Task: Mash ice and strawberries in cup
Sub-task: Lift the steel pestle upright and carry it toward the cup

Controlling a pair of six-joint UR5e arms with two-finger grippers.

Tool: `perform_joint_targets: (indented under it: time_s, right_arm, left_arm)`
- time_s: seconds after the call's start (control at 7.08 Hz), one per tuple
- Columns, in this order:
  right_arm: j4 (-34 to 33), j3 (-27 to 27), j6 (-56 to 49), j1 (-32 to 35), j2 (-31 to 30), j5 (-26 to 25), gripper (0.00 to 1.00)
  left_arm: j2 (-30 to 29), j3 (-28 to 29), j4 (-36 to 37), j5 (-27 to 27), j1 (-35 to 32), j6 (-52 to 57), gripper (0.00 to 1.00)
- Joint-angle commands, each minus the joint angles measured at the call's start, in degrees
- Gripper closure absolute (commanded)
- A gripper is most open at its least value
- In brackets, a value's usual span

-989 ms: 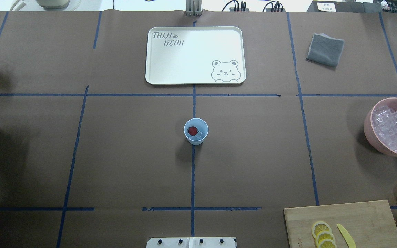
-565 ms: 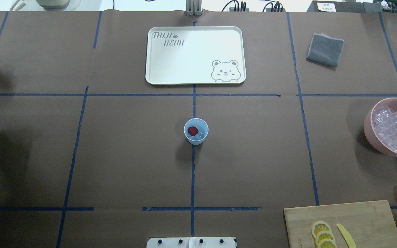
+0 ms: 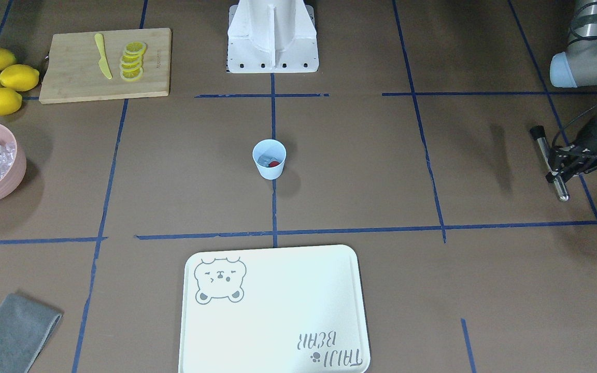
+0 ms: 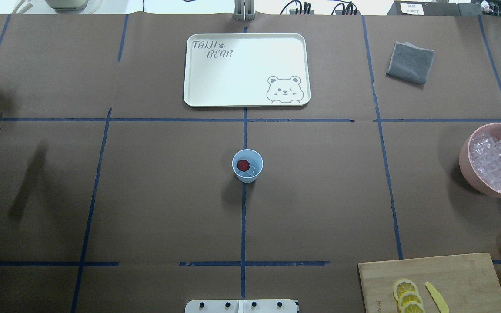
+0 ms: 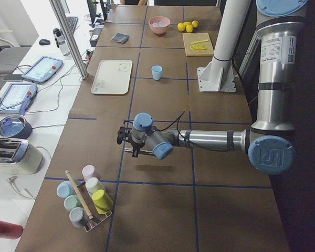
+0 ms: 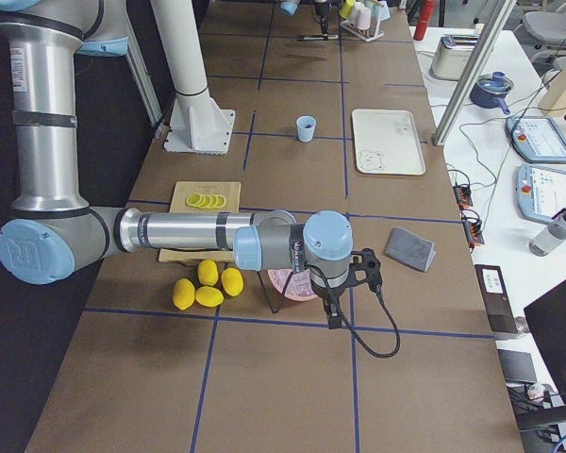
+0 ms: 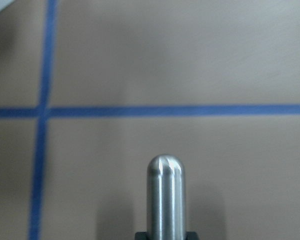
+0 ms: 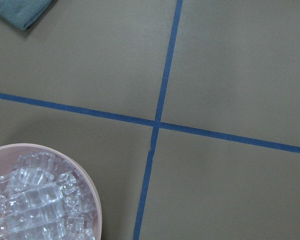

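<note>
L claw (image 3: 554,165) sits at the far L edge of the table (image 4: 320,208), pinched shut on a metal rod (image 3: 560,188) nearer its rounded tip than its black end. Rod is held off the table, close to level, rounded tip pointing away from the robot & black end toward it, w/ its shadow on the table beside it. L wrist cam shows only the rod's tip over the table & blue tape lines (image 7: 165,110). Cup (image 4: 247,177) stands upright at table centre on the middle tape line, well apart from the L claw & roughly level w/ the rod in the overhead view. Inside the cup: strawberry (image 4: 243,164) on the side nearer the L claw, ice (image 4: 254,169) beside it. R claw (image 6: 328,298) hangs near the far R edge, by the pink bowl (image 4: 465,161) heaped w/ more ice. It's seen from the side only, so can't tell if it's open or closed. Cup is well apart from it too, approx midway btwn the 2 claws. Tray (image 4: 189,69) lies beyond the cup, away from the robot. Cutting board (image 4: 463,274) w/ lemon slices (image 4: 408,296) & yellow knife (image 4: 436,296) is at the R near corner.
</note>
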Motion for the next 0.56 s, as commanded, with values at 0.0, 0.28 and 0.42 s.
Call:
perform_joint_targets:
  time_s: [0.0, 0.28, 0.42]
  right_arm:
    - [0.0, 0.2, 0.1, 0.0, -0.4, 0.1, 0.01]
    - [-0.1, 0.4, 0.2, 0.0, -0.3, 0.1, 0.01]
    - [-0.2, 0.6, 0.2, 0.0, -0.3, 0.2, 0.01]
  left_arm:
    - [-1.1, -11.2, 0.1, 5.3, 0.5, -0.3, 1.0]
    - [-6.6, -16.2, 0.1, 11.6, 3.2, -3.0, 1.0]
    - [-6.9, -19.0, -0.1, 16.6, 5.7, -4.5, 1.0]
